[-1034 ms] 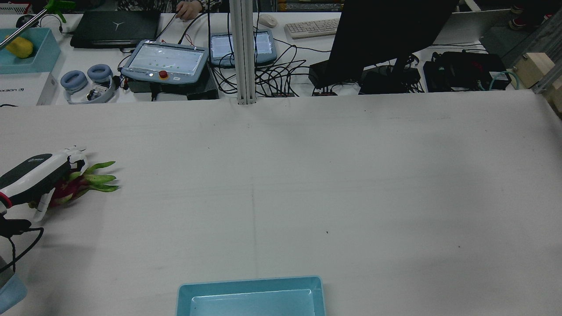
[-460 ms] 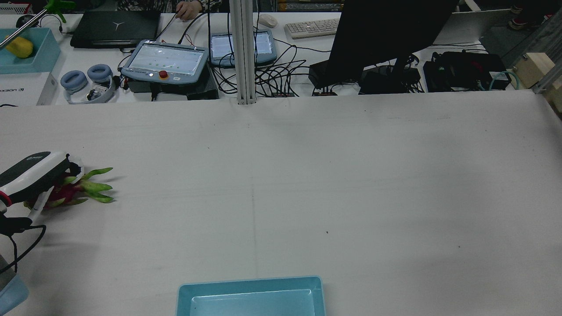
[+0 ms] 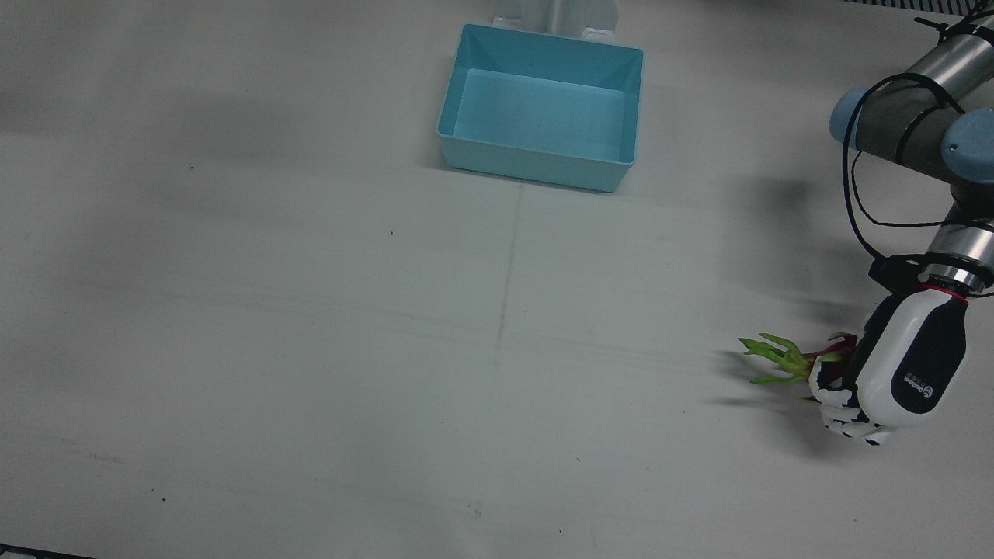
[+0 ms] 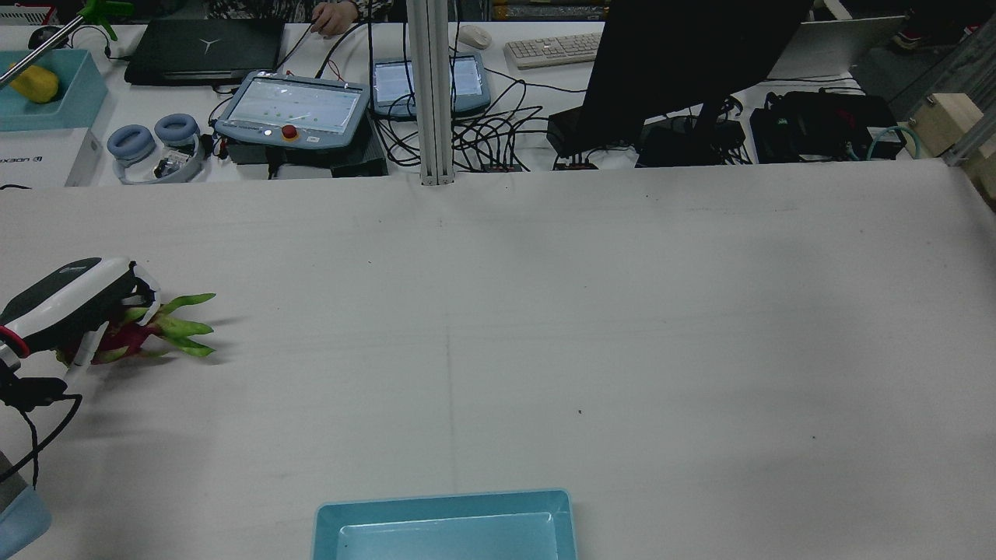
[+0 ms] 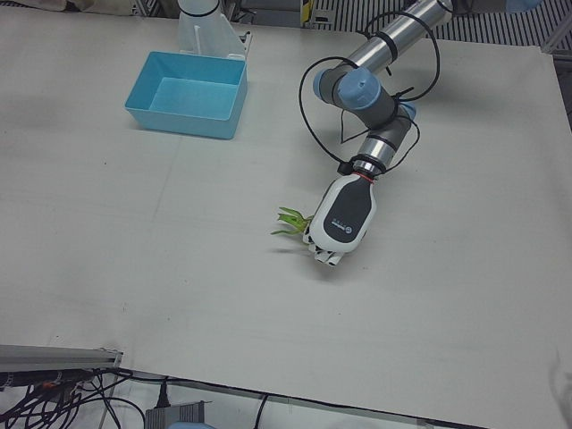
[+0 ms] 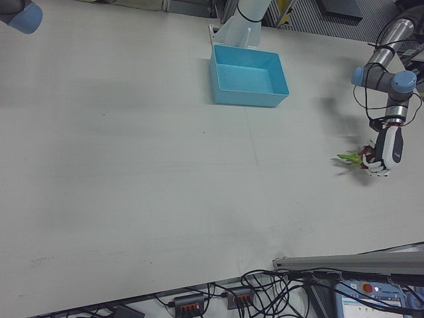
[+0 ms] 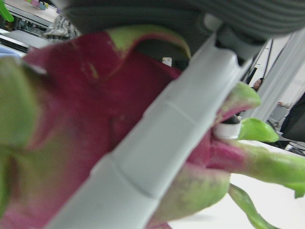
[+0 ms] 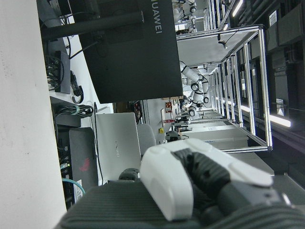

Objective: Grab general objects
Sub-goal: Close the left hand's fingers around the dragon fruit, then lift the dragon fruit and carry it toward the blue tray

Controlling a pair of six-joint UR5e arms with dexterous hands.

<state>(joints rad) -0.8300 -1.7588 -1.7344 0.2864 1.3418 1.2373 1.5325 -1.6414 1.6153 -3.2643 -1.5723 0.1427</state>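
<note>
Left hand (image 3: 893,371), glossy white and black shell, fingers wrapped around a dragon fruit (image 3: 835,359) well in from the counter's (image 3: 311,349) edges. Fruit skin magenta, with soft green pointed scales sticking out past the fingers (image 7: 157,143); smooth grey-white finger pressed across the red body in the left hand view. Cannot tell if fruit is touching the matte white counter. Well apart, a rectangular light-blue plastic bin (image 3: 454,93), smooth walls, with nothing inside. Right hand (image 8: 190,186): only a white finger visible, hand empty, whether open or closed cannot be told.
</note>
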